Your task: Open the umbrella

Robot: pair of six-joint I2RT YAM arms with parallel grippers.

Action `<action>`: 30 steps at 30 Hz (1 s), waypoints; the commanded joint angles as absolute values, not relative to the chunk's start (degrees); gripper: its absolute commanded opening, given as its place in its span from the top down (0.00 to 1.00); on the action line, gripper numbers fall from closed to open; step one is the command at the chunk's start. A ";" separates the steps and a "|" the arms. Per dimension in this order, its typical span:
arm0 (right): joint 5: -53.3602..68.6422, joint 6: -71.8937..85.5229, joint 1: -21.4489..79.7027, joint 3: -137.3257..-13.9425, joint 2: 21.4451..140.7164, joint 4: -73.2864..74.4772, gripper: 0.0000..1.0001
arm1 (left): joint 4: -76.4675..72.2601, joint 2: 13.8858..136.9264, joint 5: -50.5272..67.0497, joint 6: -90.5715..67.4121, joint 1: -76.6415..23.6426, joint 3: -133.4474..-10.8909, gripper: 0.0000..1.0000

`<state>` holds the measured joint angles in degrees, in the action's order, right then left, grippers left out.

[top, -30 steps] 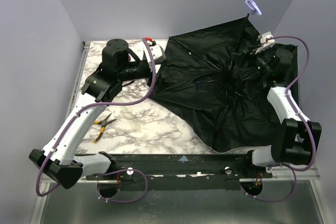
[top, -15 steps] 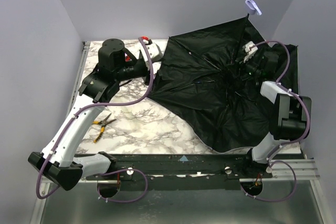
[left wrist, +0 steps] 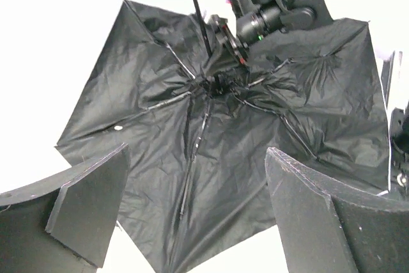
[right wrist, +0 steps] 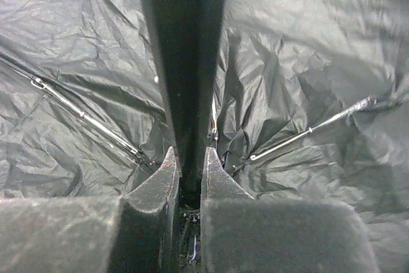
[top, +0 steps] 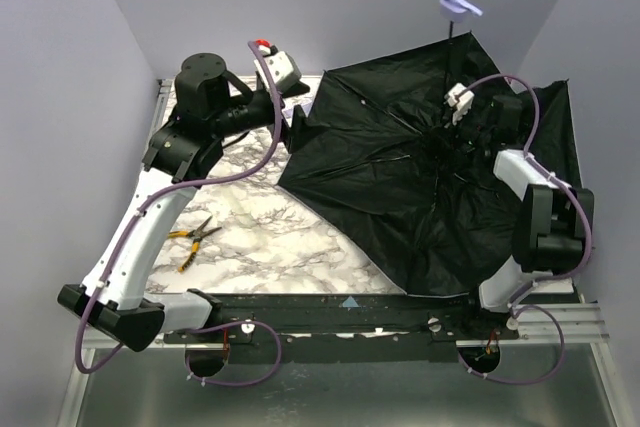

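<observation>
The umbrella (top: 390, 177) lies spread over the right half of the table, black lining and ribs facing up. Its thin shaft rises toward the back wall and ends in the small lavender handle (top: 460, 5). My right gripper (top: 452, 117) is at the hub, shut on the shaft. In the right wrist view the shaft (right wrist: 182, 62) runs up from between the pinched fingers of the right gripper (right wrist: 190, 158). My left gripper (top: 297, 119) is raised at the canopy's back-left edge. In the left wrist view this left gripper (left wrist: 195, 151) is open and empty, with the canopy (left wrist: 160, 107) beyond it.
Yellow-handled pliers (top: 192, 237) lie on the marble tabletop (top: 260, 227) at the left, by my left arm's forearm. Lavender walls close in the back and both sides. The right arm's wrist (left wrist: 275, 11) shows above the hub in the left wrist view.
My right gripper moved in to the hub and shut on the shaft. The handle swung left and higher. My left gripper rose and drew back to the left, staying open.
</observation>
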<state>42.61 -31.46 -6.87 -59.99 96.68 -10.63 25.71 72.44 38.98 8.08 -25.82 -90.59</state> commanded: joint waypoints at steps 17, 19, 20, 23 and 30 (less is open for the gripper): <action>-5.97 -108.07 24.91 -74.70 75.04 21.22 1.00 | 37.51 66.66 34.10 7.81 -17.58 -106.65 0.12; -8.49 -109.67 28.08 -75.91 75.57 20.53 1.00 | 40.40 68.19 38.87 5.99 -18.15 -105.56 0.15; -9.21 -110.15 29.82 -76.37 75.76 20.22 1.00 | 41.67 69.38 39.89 5.10 -18.88 -105.34 0.16; -12.37 -109.33 34.28 -77.69 76.97 19.02 1.00 | 44.86 73.68 39.25 1.77 -21.54 -104.96 0.19; -14.12 -110.23 38.20 -75.84 76.04 16.13 1.00 | 46.17 78.02 37.56 -1.59 -28.40 -94.92 0.22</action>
